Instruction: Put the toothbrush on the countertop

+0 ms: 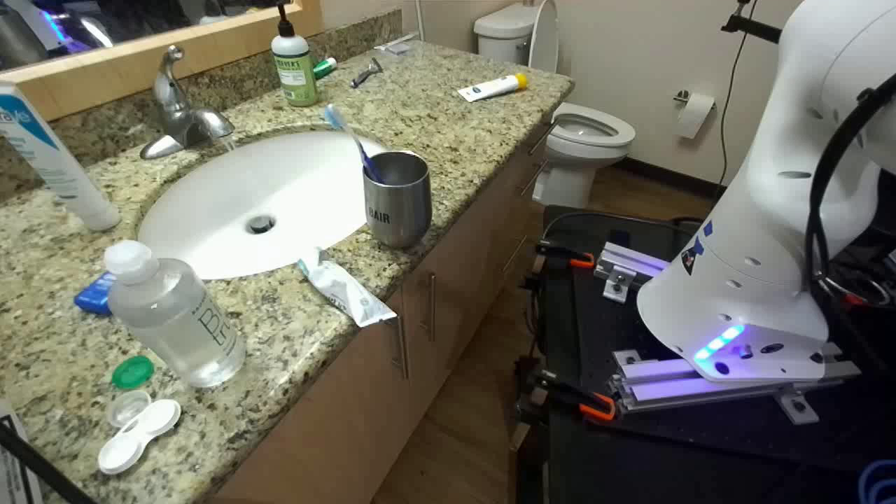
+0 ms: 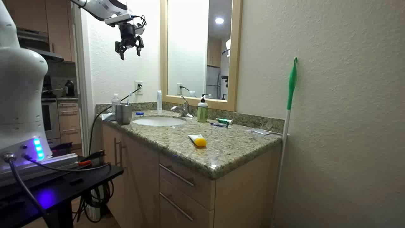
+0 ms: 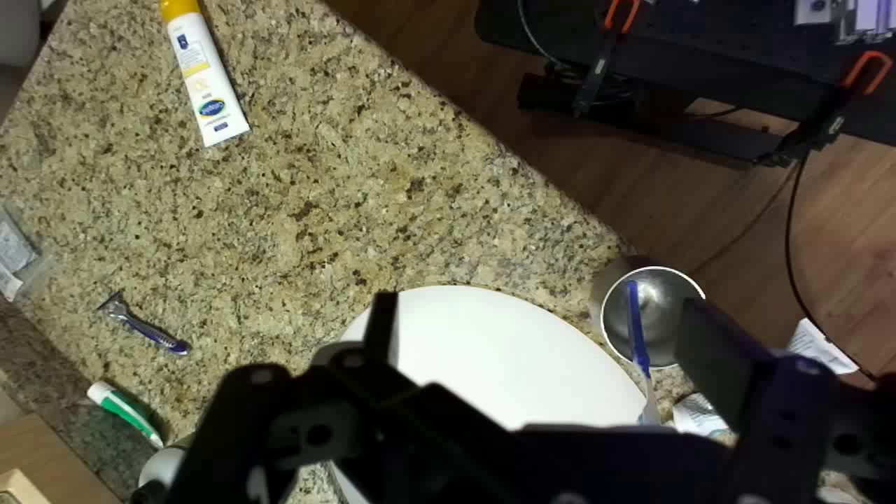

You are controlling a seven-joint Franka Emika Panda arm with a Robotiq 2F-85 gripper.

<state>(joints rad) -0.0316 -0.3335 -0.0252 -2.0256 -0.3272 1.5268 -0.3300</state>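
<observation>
The toothbrush [image 1: 358,147] has a blue handle and a pale upper part. It leans in the steel cup [image 1: 400,210], head up and out over the sink side. In an exterior view, the toothbrush [image 2: 128,98] shows only as a small tip above the cup [image 2: 123,114]. The cup stands on the granite countertop [image 1: 448,126], at the front edge beside the sink. My gripper [image 2: 130,56] is open and empty, high above the countertop. In the wrist view, the toothbrush [image 3: 636,329] lies between the spread fingers [image 3: 542,316], far below; its head end is partly hidden.
A white sink basin [image 1: 203,210] with a chrome tap [image 1: 183,119] is behind the cup. A toothpaste tube [image 1: 346,288], a clear bottle [image 1: 178,322], a soap bottle [image 1: 295,70], a yellow-capped tube [image 1: 493,87] and a razor [image 1: 367,73] are on the countertop. A mirror [image 2: 190,47] hangs behind.
</observation>
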